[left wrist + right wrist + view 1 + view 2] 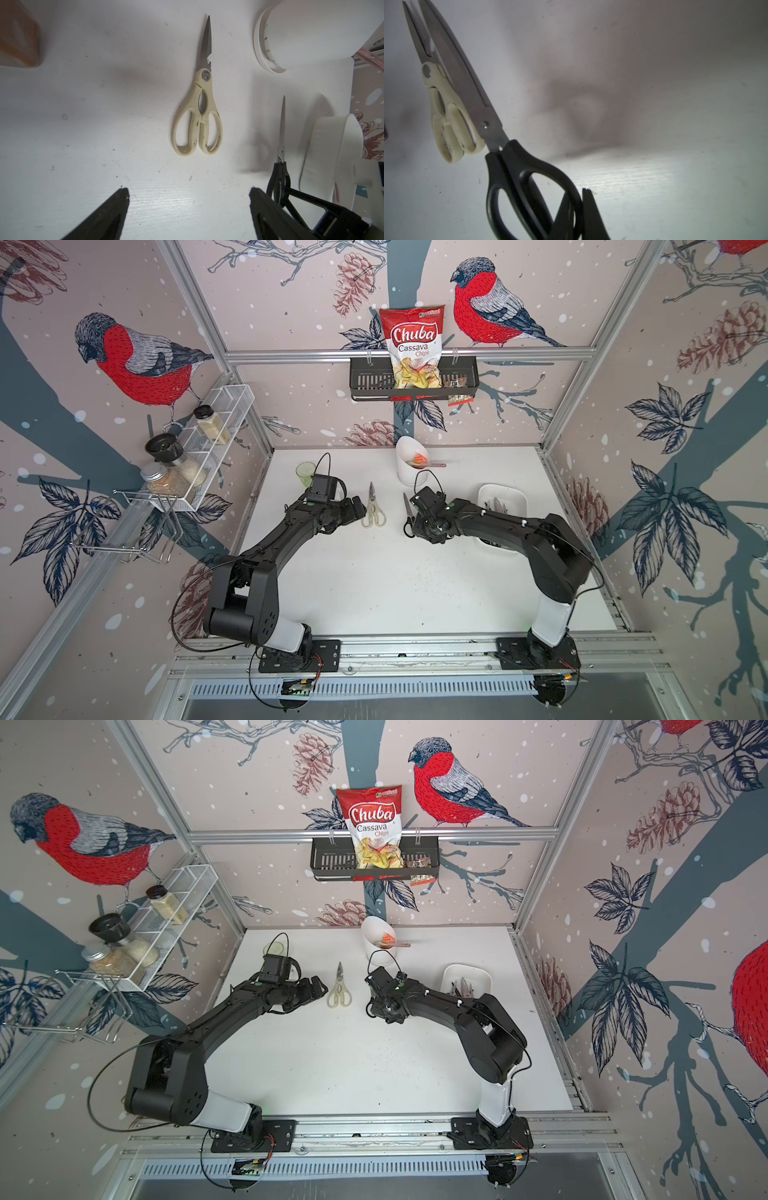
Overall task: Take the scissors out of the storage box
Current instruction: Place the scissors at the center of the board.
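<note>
So the right gripper (577, 209) is clamped tight on one finger loop of the black-handled scissors (483, 124). That pair is already out of the storage box (509, 491) and sits around mid-table. Going by the shadow under it, it looks like it's hanging just off the table (374, 593) rather than lying on it, but that's a guess. Its long axis runs front to back, with the tip pointing at the back wall, the handles toward the robot and the blades together.

Just to its left are the cream scissors (372, 510), flat on the table and pointing the same way. The two pairs are pretty much parallel, and in both top views they're near each other without touching. The left gripper (188, 191) is spread wide with nothing in it, right by the cream handles on their other side.

What matters for the next bit is that there's bare table directly below the held pair. Setting it down probably just means lowering and letting go while keeping clear of the cream pair on the left.

The box, with the remaining scissors (496, 506) in it, is off to the right of the claw, partly under the right forearm. The right arm is clearly nearer to it, and the left would have to reach across the whole table. It's hard to tell how many pairs are left in there.
</note>
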`<move>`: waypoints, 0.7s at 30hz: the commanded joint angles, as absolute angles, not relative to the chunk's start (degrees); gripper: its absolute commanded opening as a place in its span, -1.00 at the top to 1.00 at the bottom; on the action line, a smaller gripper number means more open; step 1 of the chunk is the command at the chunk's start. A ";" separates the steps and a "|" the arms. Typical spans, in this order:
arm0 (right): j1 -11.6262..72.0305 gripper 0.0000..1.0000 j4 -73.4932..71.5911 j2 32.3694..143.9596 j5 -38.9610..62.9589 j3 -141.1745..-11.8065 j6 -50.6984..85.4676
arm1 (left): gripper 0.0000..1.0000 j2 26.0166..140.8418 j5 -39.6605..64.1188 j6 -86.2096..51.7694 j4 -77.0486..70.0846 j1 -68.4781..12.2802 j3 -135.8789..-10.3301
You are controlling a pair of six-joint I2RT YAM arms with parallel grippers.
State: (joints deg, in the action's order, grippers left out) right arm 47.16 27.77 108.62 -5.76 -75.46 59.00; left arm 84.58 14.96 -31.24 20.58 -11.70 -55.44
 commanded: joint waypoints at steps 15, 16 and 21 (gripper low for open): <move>47.98 1.00 39.87 125.98 -9.44 -98.95 66.10 | -0.89 79.26 14.28 -29.62 19.78 -11.45 -49.84; 47.97 1.00 40.77 126.86 -9.79 -100.19 66.05 | -0.89 79.06 14.41 -29.66 19.59 -11.42 -49.45; 47.64 0.97 42.56 128.50 -9.85 -101.63 66.11 | -0.89 78.11 14.46 -29.56 19.19 -11.42 -48.17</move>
State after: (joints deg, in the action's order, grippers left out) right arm 47.79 39.51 128.18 -8.49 -101.23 64.86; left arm 78.74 13.93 -29.65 20.18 -11.64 -48.53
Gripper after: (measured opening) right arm 0.112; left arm 0.944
